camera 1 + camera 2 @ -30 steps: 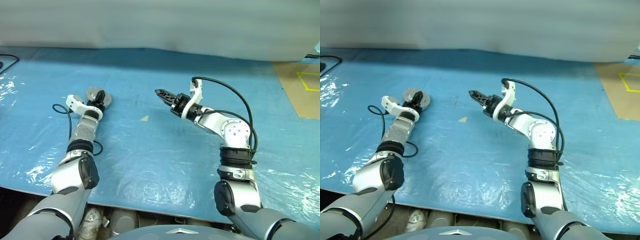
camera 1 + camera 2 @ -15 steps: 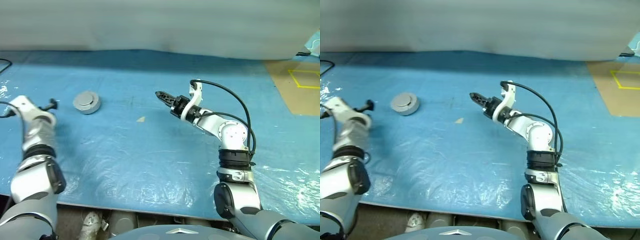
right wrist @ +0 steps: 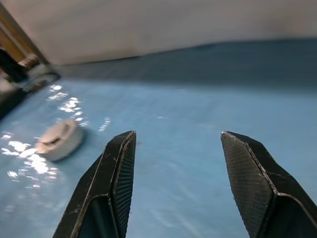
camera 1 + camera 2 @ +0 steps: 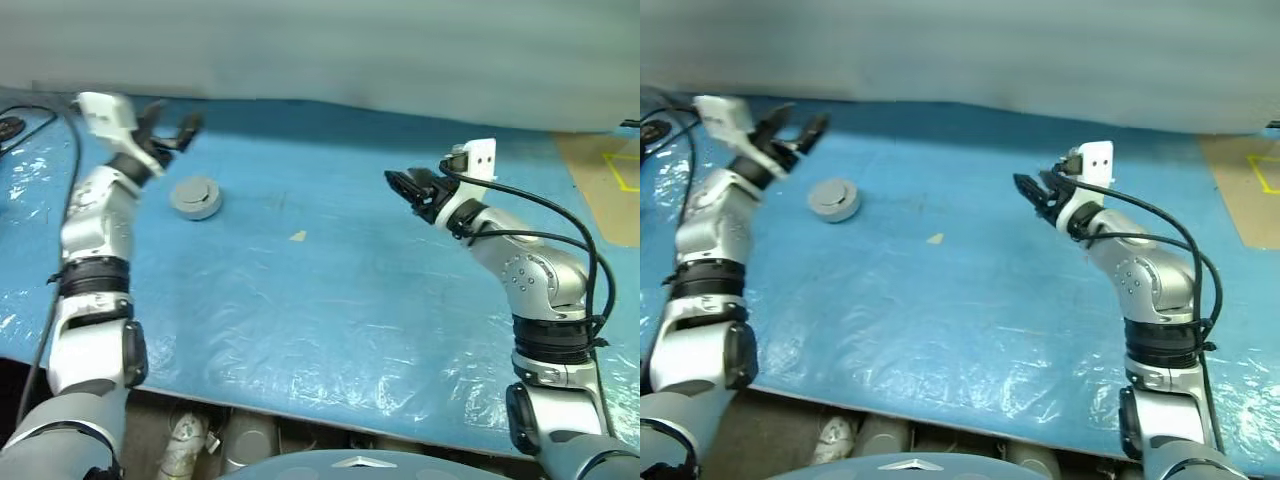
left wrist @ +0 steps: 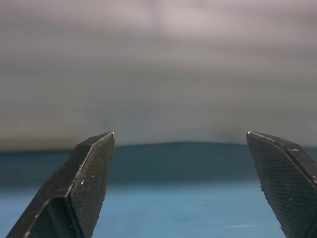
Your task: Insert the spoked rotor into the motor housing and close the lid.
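Currently your left gripper point(image 4: 168, 130) is raised clear of the surface, its fingers spread wide and carrying nothing; the left wrist view confirms a bare gap between them. Your right gripper point(image 4: 402, 186) hangs above the middle of the blue worktop point(image 4: 330, 300), fingers parted and likewise empty, aimed across toward the left side.

Just below and beside the left gripper, the motor housing point(image 4: 196, 197) stands on the worktop near its far left corner, well apart from the right gripper. It sits upright, axis vertical, with the lid point(image 4: 197, 187) seated on top, plain grey face up. No tilt is evident, though fine seating cannot be judged from here. The spoked rotor is presumably inside.

In my judgement the closing step is done and both hands are clear. Your next move calls only for checking that the lid sits flush.
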`<move>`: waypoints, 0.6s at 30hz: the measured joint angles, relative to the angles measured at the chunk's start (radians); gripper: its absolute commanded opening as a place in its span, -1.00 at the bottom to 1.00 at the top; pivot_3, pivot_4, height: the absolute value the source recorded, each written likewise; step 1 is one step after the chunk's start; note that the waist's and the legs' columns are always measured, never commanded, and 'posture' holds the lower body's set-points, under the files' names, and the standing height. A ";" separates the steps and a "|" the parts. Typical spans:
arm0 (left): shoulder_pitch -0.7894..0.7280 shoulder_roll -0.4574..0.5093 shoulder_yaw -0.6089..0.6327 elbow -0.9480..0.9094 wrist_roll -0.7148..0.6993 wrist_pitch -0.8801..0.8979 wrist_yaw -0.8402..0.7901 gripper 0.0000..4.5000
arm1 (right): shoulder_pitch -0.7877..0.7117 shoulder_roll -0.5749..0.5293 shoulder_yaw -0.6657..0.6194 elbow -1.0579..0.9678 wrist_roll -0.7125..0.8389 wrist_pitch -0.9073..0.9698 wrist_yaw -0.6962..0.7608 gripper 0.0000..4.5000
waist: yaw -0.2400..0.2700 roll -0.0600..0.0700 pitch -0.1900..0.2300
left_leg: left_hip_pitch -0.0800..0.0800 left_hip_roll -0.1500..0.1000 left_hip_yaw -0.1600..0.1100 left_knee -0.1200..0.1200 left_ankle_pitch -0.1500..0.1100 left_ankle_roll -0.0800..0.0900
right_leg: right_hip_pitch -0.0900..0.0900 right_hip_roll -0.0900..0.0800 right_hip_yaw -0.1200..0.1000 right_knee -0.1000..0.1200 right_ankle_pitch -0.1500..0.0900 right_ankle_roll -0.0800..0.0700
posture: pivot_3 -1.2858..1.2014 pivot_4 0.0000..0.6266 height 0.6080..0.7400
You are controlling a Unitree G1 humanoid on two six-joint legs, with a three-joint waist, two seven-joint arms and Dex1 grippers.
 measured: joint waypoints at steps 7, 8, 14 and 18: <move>0.249 -0.103 -0.218 -0.253 0.037 0.070 -0.117 0.98 | 0.197 -0.059 0.183 -0.112 -0.267 -0.141 0.006 0.26 | -0.042 0.001 0.000 | 0.000 0.002 0.000 -0.007 0.000 0.000 | -0.004 0.006 0.001 -0.003 -0.003 -0.005 | 0.03 -0.52 1.00; 0.277 -0.113 -0.240 -0.258 0.057 0.069 -0.114 0.98 | 0.230 -0.039 0.195 -0.118 -0.288 -0.143 -0.010 0.26 | -0.043 0.001 0.000 | 0.000 0.002 0.000 -0.007 0.000 0.000 | -0.004 0.006 0.000 -0.003 -0.003 -0.005 | 0.03 -0.52 1.00; 0.371 -0.132 -0.267 -0.312 0.115 0.065 -0.092 0.98 | 0.307 0.036 0.202 -0.171 -0.347 -0.143 -0.061 0.26 | -0.047 0.001 0.000 | 0.002 0.002 0.000 -0.004 0.000 0.000 | -0.001 0.005 0.001 -0.003 -0.003 -0.004 | 0.03 -0.52 1.00; 0.371 -0.129 -0.266 -0.325 0.134 0.050 -0.092 0.98 | 0.300 0.036 0.202 -0.180 -0.372 -0.144 -0.052 0.26 | -0.049 0.002 0.001 | 0.008 0.002 0.001 -0.004 0.000 0.000 | 0.005 0.003 0.003 -0.003 -0.005 -0.008 | 0.03 -0.52 1.00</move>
